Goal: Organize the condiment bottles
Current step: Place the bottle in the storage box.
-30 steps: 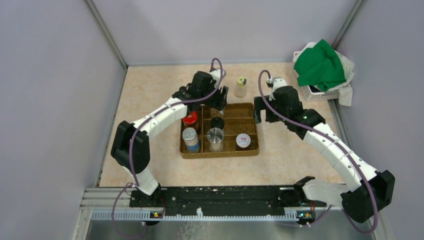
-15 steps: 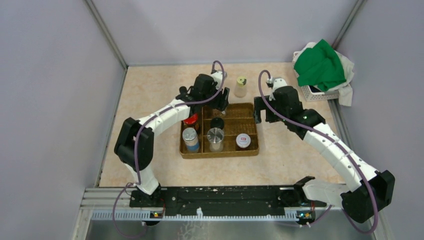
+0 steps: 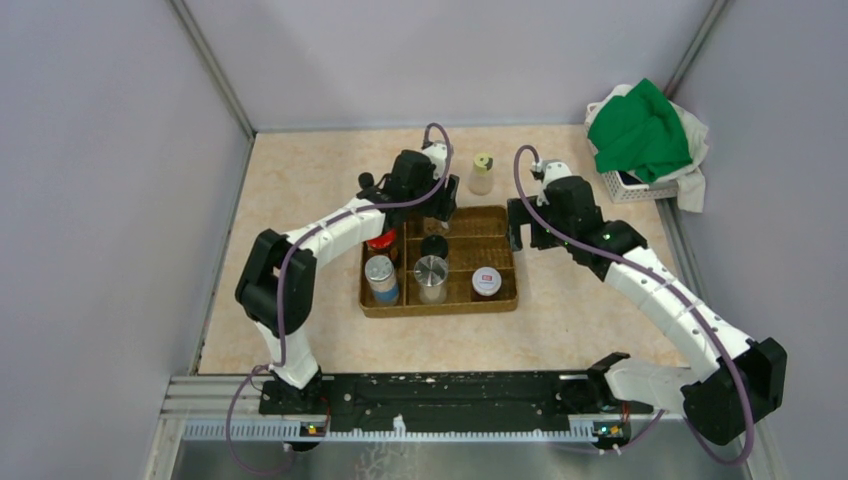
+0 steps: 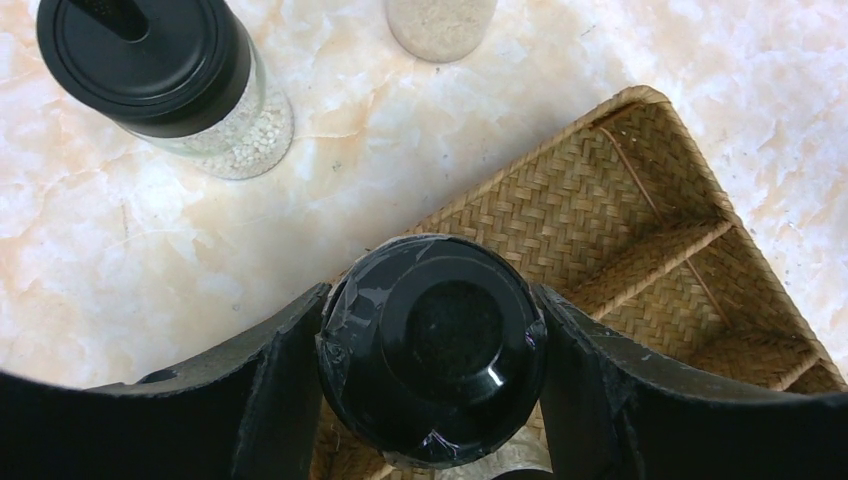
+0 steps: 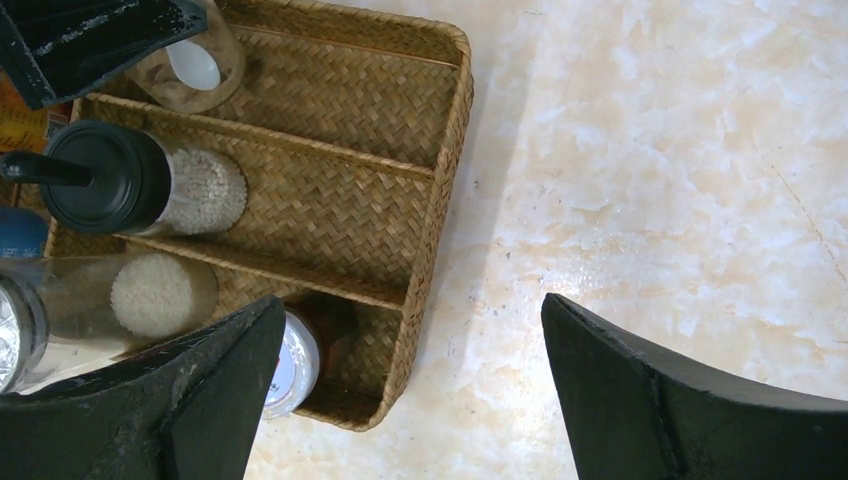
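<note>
My left gripper [image 3: 441, 208] is shut on a black-capped glass jar [image 4: 432, 350] and holds it over the far end of the woven tray [image 3: 500, 225]. In the tray stand a red-lidded jar [image 3: 380, 240], a blue-labelled silver-lidded jar [image 3: 380, 274], a black-lidded jar [image 3: 434, 245], a silver-lidded shaker [image 3: 431, 270] and a white-lidded jar [image 3: 487, 281]. A yellow-green-lidded jar [image 3: 483, 172] stands on the table behind the tray. Another black-lidded jar [image 4: 145, 65] stands beside the tray's far corner. My right gripper [image 3: 514, 222] is open and empty above the tray's right edge [image 5: 440, 200].
A white basket [image 3: 630, 185] with a green cloth [image 3: 640, 130] sits at the back right corner. Grey walls enclose the table on three sides. Bare marbled table [image 5: 650, 180] lies right of the tray.
My left arm's elbow has swung inward while its gripper, still holding the black-capped jar, stays over the tray's far end. My right gripper has barely moved.
</note>
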You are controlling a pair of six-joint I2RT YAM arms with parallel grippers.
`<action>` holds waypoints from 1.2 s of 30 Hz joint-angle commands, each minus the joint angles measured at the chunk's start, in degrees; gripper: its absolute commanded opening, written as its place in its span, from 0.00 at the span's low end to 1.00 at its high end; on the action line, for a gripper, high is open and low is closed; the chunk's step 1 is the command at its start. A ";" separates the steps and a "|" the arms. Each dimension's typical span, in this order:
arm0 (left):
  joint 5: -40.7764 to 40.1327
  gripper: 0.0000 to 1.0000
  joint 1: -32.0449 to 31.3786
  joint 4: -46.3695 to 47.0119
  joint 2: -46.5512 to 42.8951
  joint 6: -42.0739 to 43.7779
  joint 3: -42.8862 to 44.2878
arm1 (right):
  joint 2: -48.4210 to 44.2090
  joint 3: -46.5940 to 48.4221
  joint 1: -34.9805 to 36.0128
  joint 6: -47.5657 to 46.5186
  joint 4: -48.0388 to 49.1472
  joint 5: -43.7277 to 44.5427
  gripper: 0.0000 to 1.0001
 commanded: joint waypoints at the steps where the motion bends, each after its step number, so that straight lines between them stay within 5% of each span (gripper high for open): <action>1: -1.77 0.56 -0.11 1.77 0.74 -0.40 -0.22 | -0.12 -0.16 -0.11 0.40 2.38 -0.31 0.98; 15: -2.87 0.57 -0.11 2.16 2.79 -0.44 1.11 | 0.22 -1.27 -0.10 0.38 3.20 -0.63 0.98; 23: -2.92 0.74 -0.10 -2.49 3.38 -1.49 2.59 | 0.55 -1.42 -0.11 0.39 3.55 -0.94 0.98; 36: -2.78 0.87 -0.11 -8.84 2.13 -1.05 6.39 | 0.38 -1.96 -0.11 1.07 4.04 -2.09 0.98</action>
